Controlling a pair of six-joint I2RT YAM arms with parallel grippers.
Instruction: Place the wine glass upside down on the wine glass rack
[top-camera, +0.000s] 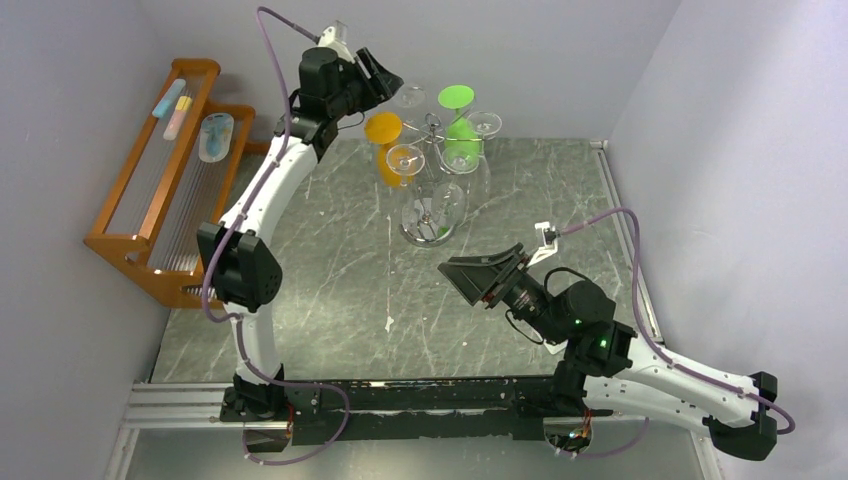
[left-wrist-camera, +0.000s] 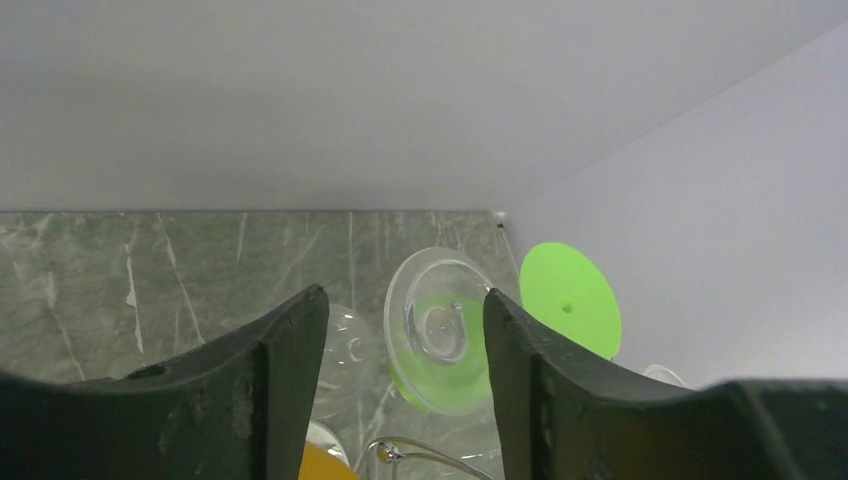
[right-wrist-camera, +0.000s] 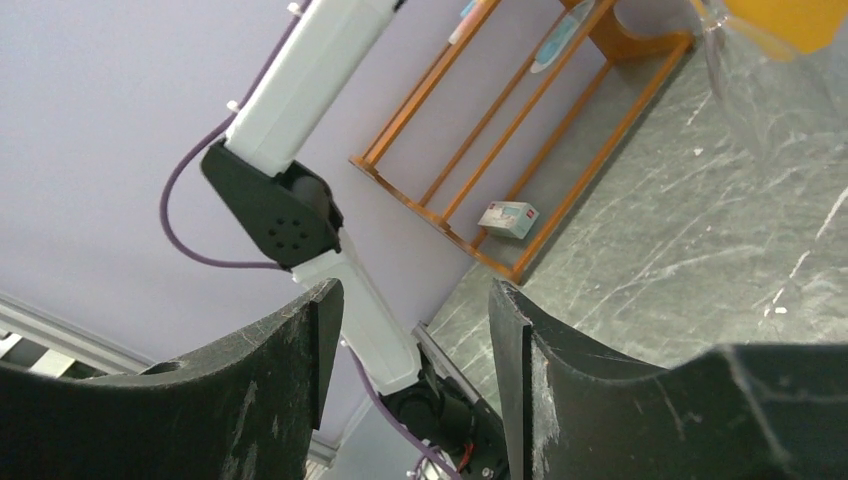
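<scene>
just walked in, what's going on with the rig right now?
The left gripper is up at the wine glass rack, jaws open, with a clear wine glass hanging upside down just ahead of it. An orange glass and a green glass hang there too. The right gripper sits open and empty over the table.
</scene>
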